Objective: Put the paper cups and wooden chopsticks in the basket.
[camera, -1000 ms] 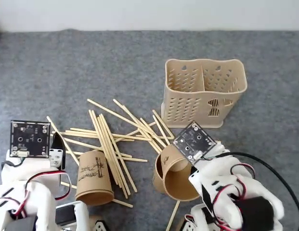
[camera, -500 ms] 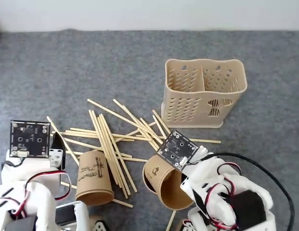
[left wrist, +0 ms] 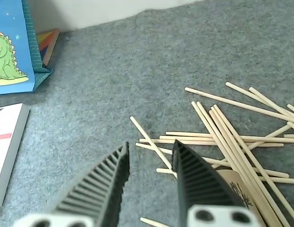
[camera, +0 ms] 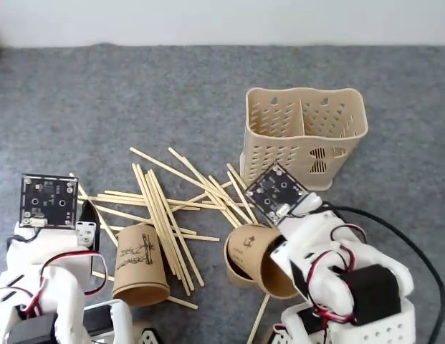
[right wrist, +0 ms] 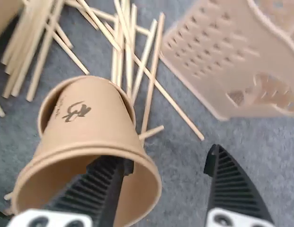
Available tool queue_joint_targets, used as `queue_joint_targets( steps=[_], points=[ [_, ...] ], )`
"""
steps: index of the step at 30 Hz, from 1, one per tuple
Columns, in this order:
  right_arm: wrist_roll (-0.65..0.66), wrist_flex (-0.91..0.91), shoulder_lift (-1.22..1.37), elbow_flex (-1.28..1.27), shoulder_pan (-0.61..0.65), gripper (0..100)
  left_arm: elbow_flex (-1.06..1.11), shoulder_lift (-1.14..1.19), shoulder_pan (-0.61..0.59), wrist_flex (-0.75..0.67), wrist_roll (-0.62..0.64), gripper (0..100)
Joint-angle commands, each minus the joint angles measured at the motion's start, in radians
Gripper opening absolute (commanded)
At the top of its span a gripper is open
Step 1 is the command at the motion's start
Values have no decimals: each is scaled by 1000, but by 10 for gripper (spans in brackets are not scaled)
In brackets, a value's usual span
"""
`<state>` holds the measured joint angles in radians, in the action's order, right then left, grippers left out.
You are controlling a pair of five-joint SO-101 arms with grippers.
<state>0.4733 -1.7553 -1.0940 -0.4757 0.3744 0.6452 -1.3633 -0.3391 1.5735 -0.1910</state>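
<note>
My right tool point(right wrist: 170, 158) is spread wide. One finger point(right wrist: 97, 189) sits inside the mouth of a paper cup point(right wrist: 85, 127) and the other finger stands well clear over the grey bench point(camera: 136, 93). That cup point(camera: 254, 258) lies on its side just in front of the basket point(camera: 304, 136), mouth toward my arm. A second cup is nested with it.

The basket stands upright with two compartments. The chopsticks point(camera: 165, 208) lie in a loose heap on the bench between the two arms, some reaching almost to the basket's foot.

My left tool point(left wrist: 150, 146) is also spread, with nothing between its fingers, high above the left end of the heap point(left wrist: 222, 137). A third cup point(camera: 140, 265) lies on its side beside it, with several sticks across it.
</note>
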Motion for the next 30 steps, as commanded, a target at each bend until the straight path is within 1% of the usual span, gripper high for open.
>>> queue_joint_targets(
  steps=[1,4,7,14,20,24,30],
  points=[
    [-68,-39,50,100,101,257,-5,-3,0,-6,-9,148],
    [-110,-38,97,147,176,257,-5,-3,0,-6,-11,148],
    [-129,-36,166,170,211,257,-5,-3,0,-6,-11,148],
    [-141,28,291,175,213,257,-5,-3,-3,-5,-11,148],
    [-144,51,303,209,214,256,-5,-3,-5,-5,-11,148],
    [-187,54,306,261,214,257,-5,-3,-5,-5,-9,148],
    [-189,85,308,273,214,258,-7,-3,-5,-5,-5,148]
  ],
)
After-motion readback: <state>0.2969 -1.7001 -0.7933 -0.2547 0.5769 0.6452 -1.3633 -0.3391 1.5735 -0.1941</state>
